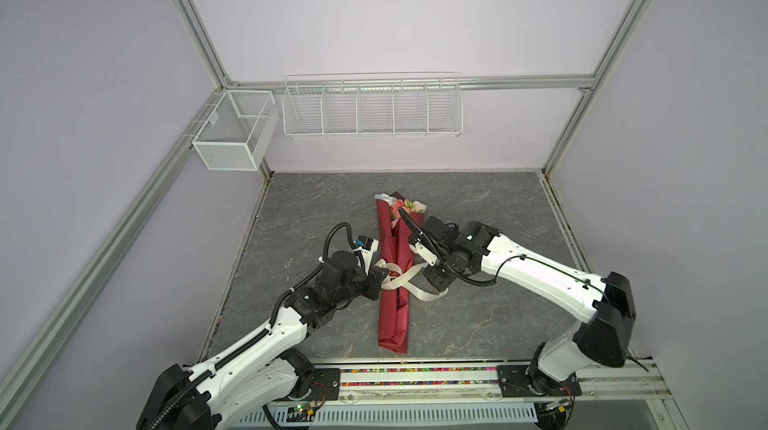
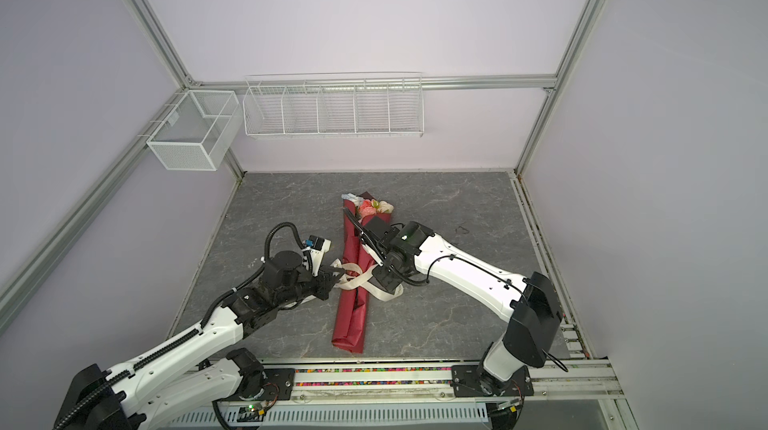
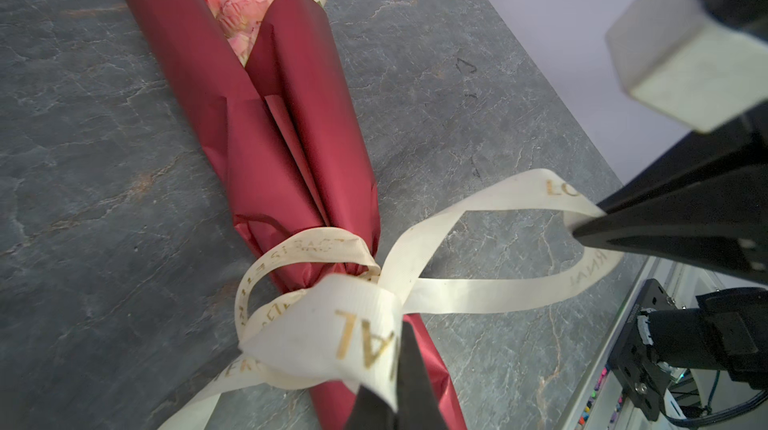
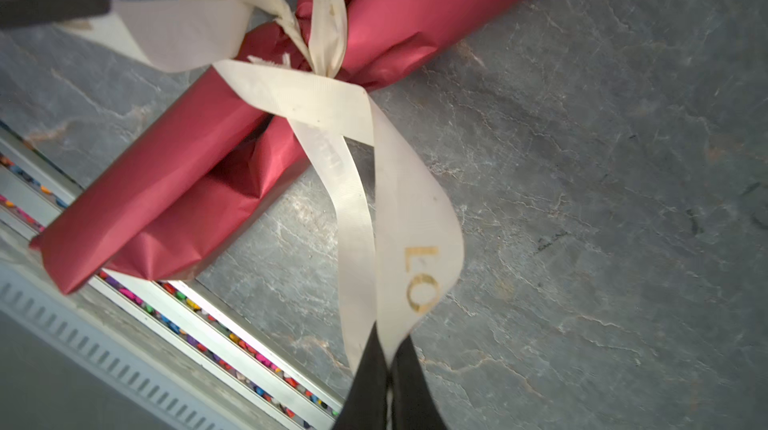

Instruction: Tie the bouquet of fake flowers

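Observation:
The bouquet of fake flowers (image 1: pixel 390 249) (image 2: pixel 353 316) lies lengthwise on the grey table, wrapped in dark-red paper (image 3: pixel 291 116) (image 4: pixel 166 199). Pink and cream blooms (image 3: pixel 245 4) show at its far end. A cream ribbon (image 1: pixel 409 280) (image 3: pixel 324 324) (image 4: pixel 324 100) with gold letters circles the wrap's waist and crosses into a knot with loops to both sides. My left gripper (image 1: pixel 384 272) (image 2: pixel 340 272) (image 3: pixel 395 365) is shut on the ribbon's left loop. My right gripper (image 1: pixel 424 276) (image 2: pixel 376 272) (image 4: pixel 388 349) is shut on the right loop, just right of the wrap.
One white wire basket hangs on the back wall and a smaller one on the left wall. A metal rail (image 1: pixel 415 378) with small coloured bits runs along the table's front edge. Walls and aluminium posts close in the left, right and back sides.

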`<move>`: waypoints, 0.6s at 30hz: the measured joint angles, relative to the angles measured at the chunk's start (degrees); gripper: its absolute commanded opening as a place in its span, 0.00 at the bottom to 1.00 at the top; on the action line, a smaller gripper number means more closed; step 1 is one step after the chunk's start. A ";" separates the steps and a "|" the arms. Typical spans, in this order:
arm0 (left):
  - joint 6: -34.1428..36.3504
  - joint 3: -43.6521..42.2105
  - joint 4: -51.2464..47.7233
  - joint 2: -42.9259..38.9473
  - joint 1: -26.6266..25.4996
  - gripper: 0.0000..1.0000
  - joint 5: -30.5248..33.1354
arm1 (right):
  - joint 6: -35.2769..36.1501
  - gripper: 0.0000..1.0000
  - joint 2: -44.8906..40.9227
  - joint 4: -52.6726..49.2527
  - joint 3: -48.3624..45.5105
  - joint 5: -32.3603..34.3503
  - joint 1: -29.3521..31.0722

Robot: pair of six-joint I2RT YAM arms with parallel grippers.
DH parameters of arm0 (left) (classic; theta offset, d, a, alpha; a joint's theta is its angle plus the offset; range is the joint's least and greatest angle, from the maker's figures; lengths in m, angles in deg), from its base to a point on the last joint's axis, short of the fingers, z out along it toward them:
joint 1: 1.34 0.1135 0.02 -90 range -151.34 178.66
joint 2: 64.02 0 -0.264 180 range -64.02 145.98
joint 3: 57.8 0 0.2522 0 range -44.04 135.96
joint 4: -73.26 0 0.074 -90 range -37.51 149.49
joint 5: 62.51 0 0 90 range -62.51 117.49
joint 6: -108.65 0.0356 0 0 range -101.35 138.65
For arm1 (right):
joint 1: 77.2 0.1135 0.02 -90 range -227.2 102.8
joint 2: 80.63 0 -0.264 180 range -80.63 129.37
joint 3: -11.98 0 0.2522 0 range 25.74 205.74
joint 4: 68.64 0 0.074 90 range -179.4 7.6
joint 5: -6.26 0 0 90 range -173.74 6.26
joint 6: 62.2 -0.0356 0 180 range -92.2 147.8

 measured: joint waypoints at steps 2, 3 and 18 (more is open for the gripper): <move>-0.02 -0.72 -0.09 -0.46 0.00 0.00 0.20 | 1.03 0.07 1.09 -4.55 2.67 4.48 0.11; 0.00 -0.94 -0.09 -0.48 0.00 0.00 0.20 | 1.16 0.08 1.90 -6.56 4.09 6.51 0.09; -0.90 -1.44 0.46 -0.24 0.00 0.00 0.09 | 3.74 0.12 6.71 -12.92 9.55 0.33 7.50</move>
